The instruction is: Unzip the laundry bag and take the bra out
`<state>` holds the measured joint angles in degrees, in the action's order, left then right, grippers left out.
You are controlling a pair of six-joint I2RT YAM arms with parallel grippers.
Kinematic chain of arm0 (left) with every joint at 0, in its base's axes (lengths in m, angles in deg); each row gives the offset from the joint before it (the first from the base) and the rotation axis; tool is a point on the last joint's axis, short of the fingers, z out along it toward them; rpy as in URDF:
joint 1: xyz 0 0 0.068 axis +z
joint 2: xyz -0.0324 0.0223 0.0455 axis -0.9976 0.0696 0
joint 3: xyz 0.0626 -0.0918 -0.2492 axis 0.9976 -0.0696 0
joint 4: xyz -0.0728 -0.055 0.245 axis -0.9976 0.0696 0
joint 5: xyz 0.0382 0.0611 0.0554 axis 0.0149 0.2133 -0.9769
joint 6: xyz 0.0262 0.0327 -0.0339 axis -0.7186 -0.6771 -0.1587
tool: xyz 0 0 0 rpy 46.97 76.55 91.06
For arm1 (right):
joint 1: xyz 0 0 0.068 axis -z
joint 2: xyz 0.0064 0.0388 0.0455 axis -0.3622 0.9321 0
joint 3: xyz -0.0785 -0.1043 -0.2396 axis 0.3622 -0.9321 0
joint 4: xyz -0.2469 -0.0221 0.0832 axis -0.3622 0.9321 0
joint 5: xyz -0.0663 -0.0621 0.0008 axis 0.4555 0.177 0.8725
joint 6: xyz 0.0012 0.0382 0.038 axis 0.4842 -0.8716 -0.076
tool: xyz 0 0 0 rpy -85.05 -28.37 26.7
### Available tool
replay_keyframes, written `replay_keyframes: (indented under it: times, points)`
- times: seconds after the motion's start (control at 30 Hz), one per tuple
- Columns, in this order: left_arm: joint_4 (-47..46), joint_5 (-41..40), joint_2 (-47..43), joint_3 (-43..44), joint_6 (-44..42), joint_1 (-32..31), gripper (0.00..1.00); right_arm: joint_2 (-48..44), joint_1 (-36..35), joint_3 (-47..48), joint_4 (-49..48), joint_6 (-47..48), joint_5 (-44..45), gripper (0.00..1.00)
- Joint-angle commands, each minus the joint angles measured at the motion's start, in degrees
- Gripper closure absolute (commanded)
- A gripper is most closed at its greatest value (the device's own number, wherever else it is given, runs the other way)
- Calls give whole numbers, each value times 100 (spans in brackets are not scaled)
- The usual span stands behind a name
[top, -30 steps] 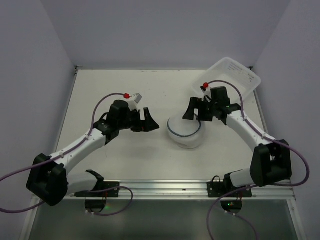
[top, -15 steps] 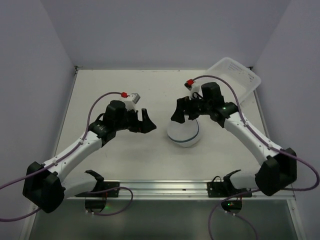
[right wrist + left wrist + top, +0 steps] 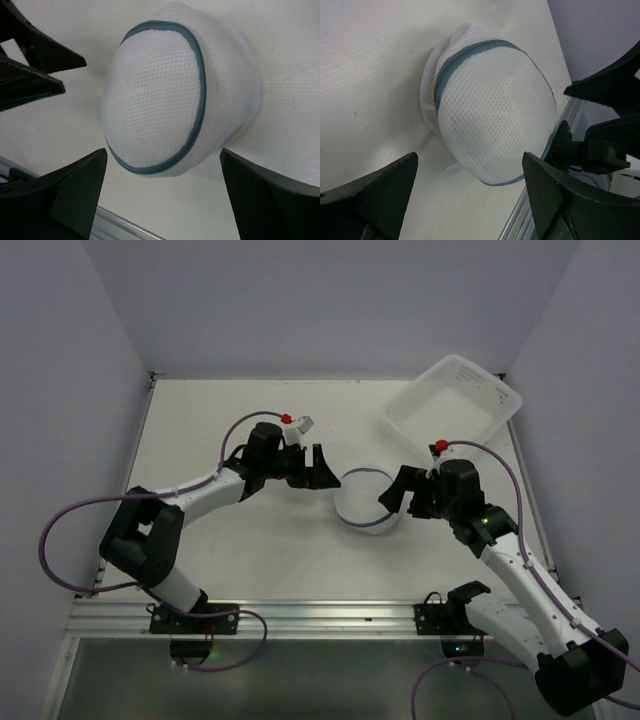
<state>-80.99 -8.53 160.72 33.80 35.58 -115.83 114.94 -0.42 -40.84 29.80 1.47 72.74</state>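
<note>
The laundry bag (image 3: 366, 499) is a round white mesh dome with a grey-blue zipper band, resting on the table at the centre. It fills the left wrist view (image 3: 490, 110) and the right wrist view (image 3: 175, 95); its zipper looks closed. My left gripper (image 3: 322, 472) is open just left of the bag, not touching it. My right gripper (image 3: 398, 498) is open just right of the bag, not touching it. The left gripper (image 3: 470, 200) and the right gripper (image 3: 165, 195) both face the bag from opposite sides. The bra is hidden.
A clear-white rectangular plastic tub (image 3: 455, 405) stands tilted at the back right. A metal rail (image 3: 320, 615) runs along the table's near edge. Grey walls close in the table on three sides.
The left gripper has moved right, up to the bag's left side. The right gripper has swung from behind the bag down to its right side. The bag shifted slightly.
</note>
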Motion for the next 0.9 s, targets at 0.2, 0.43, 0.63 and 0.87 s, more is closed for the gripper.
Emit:
replay_keyframes:
  times: [0.2, 0.43, 0.63, 0.87]
  points:
    - [-1588, 1323, 1307, 370, 414, -129, 25, -706, 12, -537, -800, -246, -689, 4]
    - [-2292, 1596, 1370, 54, 888, -235, 77, -821, 3, -617, -941, 9, -899, 4]
    - [-2381, 931, 537, -429, 1713, -235, 100, -873, -155, -608, -1011, 114, -690, 5]
    - [-1530, -933, -897, -1105, 2971, -313, 100, -698, -1154, -424, -1125, -342, 426, 10]
